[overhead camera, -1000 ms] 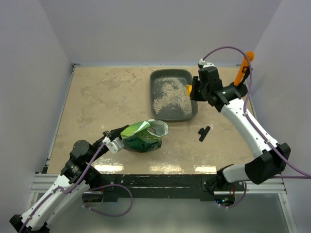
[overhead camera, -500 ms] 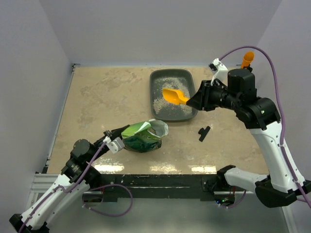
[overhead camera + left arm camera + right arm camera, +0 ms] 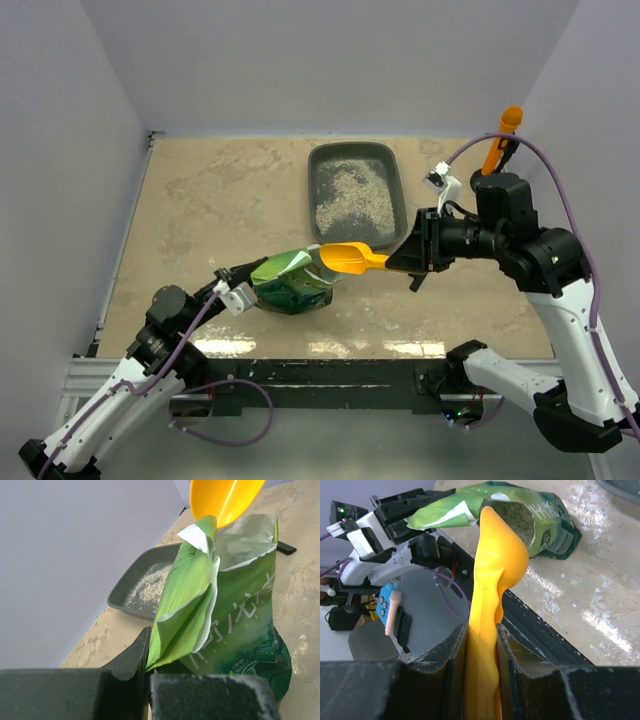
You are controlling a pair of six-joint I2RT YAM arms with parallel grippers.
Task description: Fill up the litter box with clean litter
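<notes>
The litter box [image 3: 358, 193] stood at the far middle-right of the table [image 3: 210, 205], with a patch of clean litter [image 3: 348, 198] spread over its floor; near it, toward the front edge, stood the green bag [image 3: 295, 281] upright, its mouth open upward. The left gripper [image 3: 240, 283] was clamped tight on the bag's folded top flap; the right gripper [image 3: 408, 256] held the handle of an orange scoop [image 3: 348, 258] between its fingers [image 3: 452, 650], the bowl of the scoop at the bag's mouth; a small black part [image 3: 420, 275] lay on the table just beside this gripper.
</notes>
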